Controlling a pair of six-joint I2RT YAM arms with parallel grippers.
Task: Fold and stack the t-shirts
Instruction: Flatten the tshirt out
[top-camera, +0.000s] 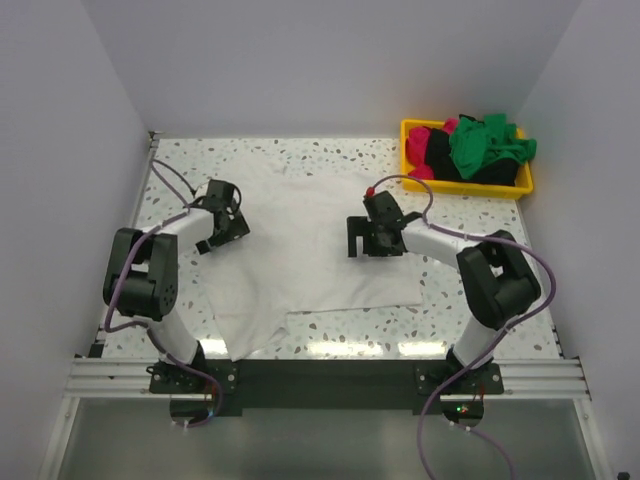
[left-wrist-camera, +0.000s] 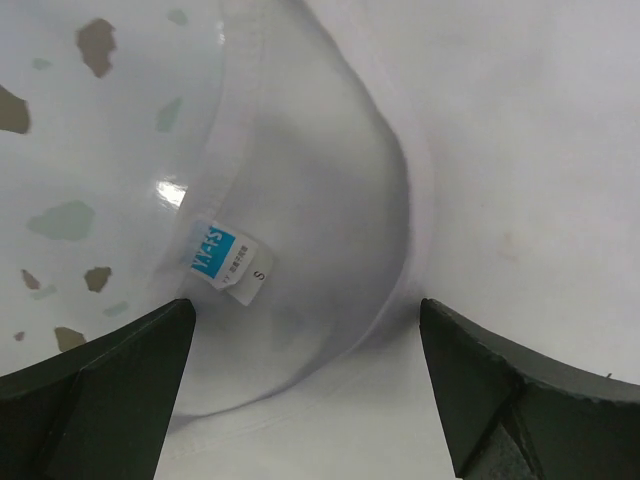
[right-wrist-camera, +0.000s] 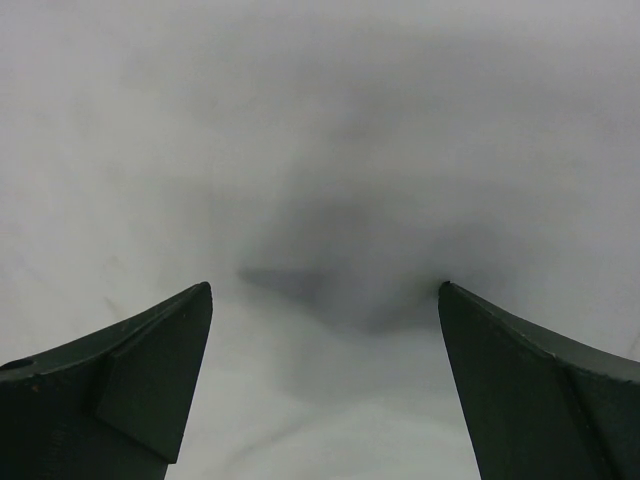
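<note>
Both pincers spread over the white t-shirt (top-camera: 310, 240) on the speckled terrazzo table (top-camera: 300, 155)

The white t-shirt lies spread out and rumpled. Beyond its far right corner stands a yellow bin (top-camera: 520, 188) heaped with the green shirt (top-camera: 485, 145), black shirt (top-camera: 438, 155) and pink shirt (top-camera: 418, 145). The left gripper (left-wrist-camera: 305, 320) hangs wide open over the shirt's left edge, its jaws either side of the neckline. The right gripper (right-wrist-camera: 325, 290) gapes over plain cloth on the shirt's right. Inside the collar, a blue-and-white neck label (left-wrist-camera: 228, 258) reads "S"; its blue print is too blurred, perhaps a brand.
</note>
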